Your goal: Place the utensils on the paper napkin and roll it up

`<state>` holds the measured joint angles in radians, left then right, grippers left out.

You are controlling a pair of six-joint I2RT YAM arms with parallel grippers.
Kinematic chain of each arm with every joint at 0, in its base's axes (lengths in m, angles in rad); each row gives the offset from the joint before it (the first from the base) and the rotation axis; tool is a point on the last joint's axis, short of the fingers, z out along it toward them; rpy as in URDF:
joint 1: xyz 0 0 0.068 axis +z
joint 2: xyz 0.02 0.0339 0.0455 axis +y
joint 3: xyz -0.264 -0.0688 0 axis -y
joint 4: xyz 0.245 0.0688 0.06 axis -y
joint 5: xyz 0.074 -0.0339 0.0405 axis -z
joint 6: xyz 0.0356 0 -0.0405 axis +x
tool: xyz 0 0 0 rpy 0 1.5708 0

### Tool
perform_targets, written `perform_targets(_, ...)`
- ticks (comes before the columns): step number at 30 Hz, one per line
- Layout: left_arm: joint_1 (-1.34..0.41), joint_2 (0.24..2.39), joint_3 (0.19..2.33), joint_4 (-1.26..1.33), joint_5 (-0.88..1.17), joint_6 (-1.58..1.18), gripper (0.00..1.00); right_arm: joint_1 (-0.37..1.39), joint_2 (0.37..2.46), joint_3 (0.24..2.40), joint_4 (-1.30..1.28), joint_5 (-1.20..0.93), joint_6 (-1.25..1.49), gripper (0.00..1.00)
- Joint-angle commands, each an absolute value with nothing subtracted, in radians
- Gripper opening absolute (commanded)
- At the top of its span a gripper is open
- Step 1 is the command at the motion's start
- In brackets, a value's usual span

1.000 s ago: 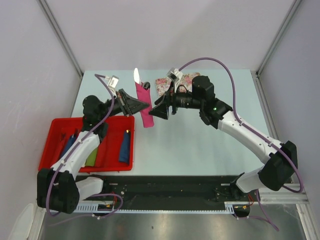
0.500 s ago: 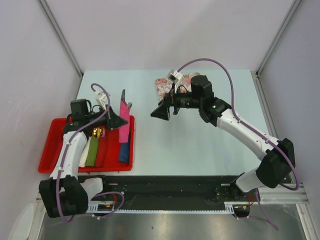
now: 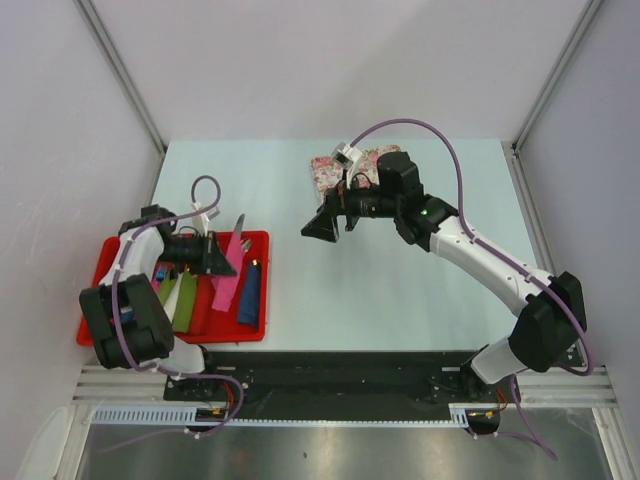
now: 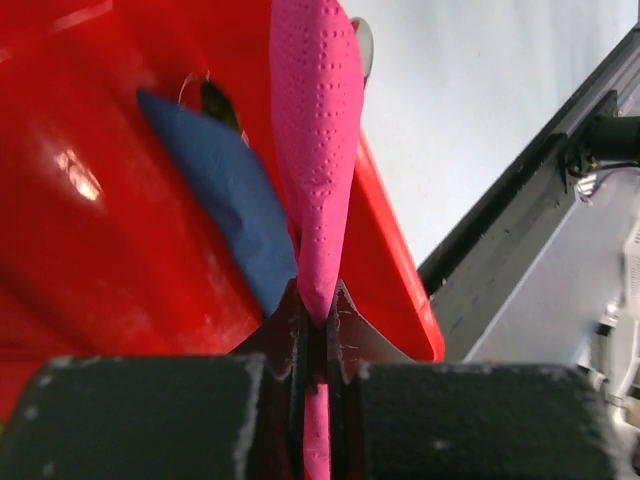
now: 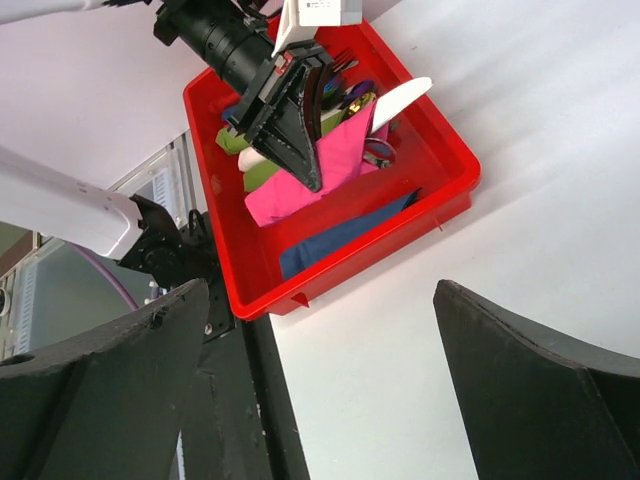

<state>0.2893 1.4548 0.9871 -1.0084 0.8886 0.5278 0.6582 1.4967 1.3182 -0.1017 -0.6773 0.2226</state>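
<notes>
My left claw (image 4: 315, 315) pinches the middle of the magenta-pink paper napkin (image 4: 318, 140), rolled slim and dimpled, tilted above the red tray (image 4: 90, 270), with a silvery knife (image 5: 402, 98) poking its rounded tip from the far end.

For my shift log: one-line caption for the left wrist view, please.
Left gripper shut on the pink napkin roll, with a blue roll in the red tray behind it.

overhead top view; both wrists see red tray (image 5: 400, 235).
</notes>
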Motion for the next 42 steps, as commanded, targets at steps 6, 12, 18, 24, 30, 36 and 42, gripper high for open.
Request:
perform_targets(6,0.385,1.66,1.12,-1.365,0.881,0.893,0.0,0.644,1.511,1.342,-0.11,-0.673,0.189,1.0)
perform_targets(12,0.385,1.758,1.12,-1.396,0.828,0.907,0.0,0.643,1.525,1.358,-0.13,-0.683,0.189,1.0)
perform_targets(18,0.385,1.799,1.1,-1.284,0.746,0.737,0.0,0.63,1.534,1.368,-0.143,-0.689,0.186,1.0)
perform_targets(24,0.367,1.755,1.049,-1.077,0.727,0.546,0.0,0.623,1.554,1.388,-0.167,-0.701,0.181,1.0)
perform_targets(30,0.316,1.805,1.005,-0.982,0.681,0.45,0.0,0.607,1.577,1.42,-0.213,-0.713,0.167,1.0)
perform_targets(36,0.301,1.833,0.994,-0.936,0.641,0.39,0.06,0.6,1.583,1.436,-0.236,-0.719,0.158,1.0)
perform_targets(42,0.299,1.824,0.992,-0.924,0.618,0.371,0.23,0.588,1.585,1.439,-0.244,-0.723,0.161,1.0)
